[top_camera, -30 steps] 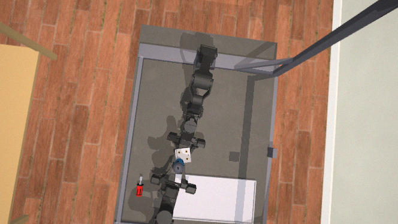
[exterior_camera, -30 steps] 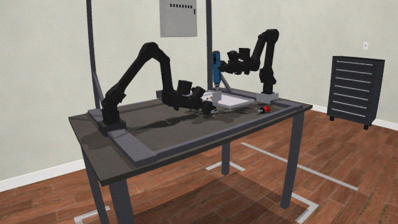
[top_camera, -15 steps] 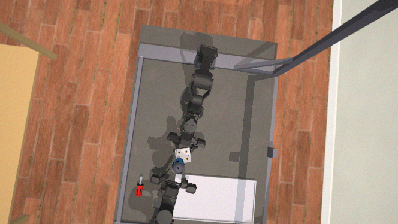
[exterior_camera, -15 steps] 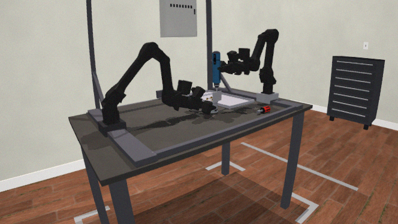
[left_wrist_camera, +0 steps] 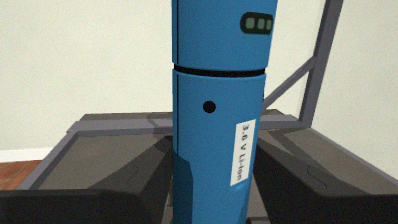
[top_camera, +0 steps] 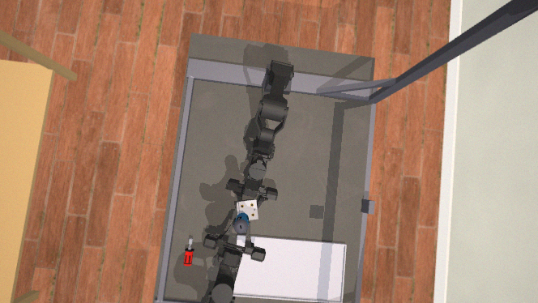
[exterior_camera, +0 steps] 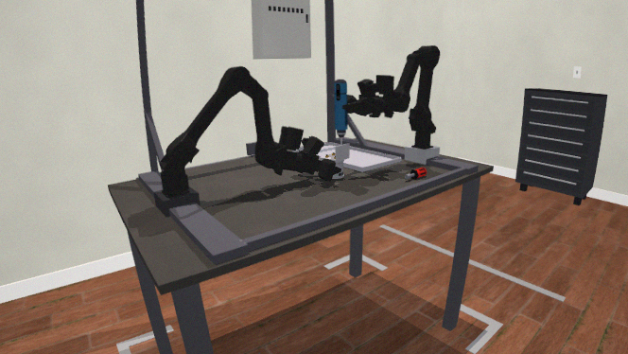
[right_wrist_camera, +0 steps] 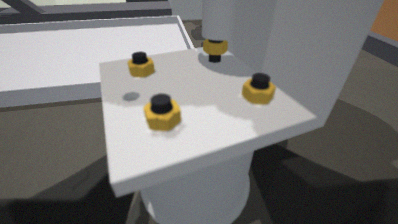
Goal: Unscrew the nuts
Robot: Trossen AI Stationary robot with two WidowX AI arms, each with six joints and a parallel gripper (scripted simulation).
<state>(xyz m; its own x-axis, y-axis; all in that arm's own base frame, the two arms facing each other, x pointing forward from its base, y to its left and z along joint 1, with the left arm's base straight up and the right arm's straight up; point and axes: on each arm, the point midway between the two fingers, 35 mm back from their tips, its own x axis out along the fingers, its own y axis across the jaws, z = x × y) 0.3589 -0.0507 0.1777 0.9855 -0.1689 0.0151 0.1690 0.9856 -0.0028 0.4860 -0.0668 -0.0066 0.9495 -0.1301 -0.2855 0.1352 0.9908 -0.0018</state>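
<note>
From the top, the left tool [top_camera: 241,232] [exterior_camera: 345,106] [left_wrist_camera: 211,144] is around the driver [top_camera: 241,225] [exterior_camera: 340,105] [left_wrist_camera: 217,125], at one corner of the white plate [top_camera: 249,211] [right_wrist_camera: 180,120]. Opposite, the right tool [top_camera: 249,201] [exterior_camera: 335,171] [right_wrist_camera: 194,144] reaches to the plate's other side; a tray [top_camera: 292,269] [exterior_camera: 374,162] [right_wrist_camera: 90,55] and a red handle [top_camera: 188,258] [exterior_camera: 420,172] are on the surface [top_camera: 300,162] [exterior_camera: 274,199]. The exterior view shows the driver upright, tip down over the joint module [exterior_camera: 339,175], which stands on the surface between the arms. In the left wrist view, the left tool is clamped on the blue barrel, one finger each side. The right wrist view has the right tool clamped on the module's round body under the plate. Three nuts [right_wrist_camera: 162,113] sit on their studs; the fourth nut [right_wrist_camera: 215,46] is at the driver's socket [right_wrist_camera: 216,20] — raised above the plate, a bit of dark stud showing beneath it.
</note>
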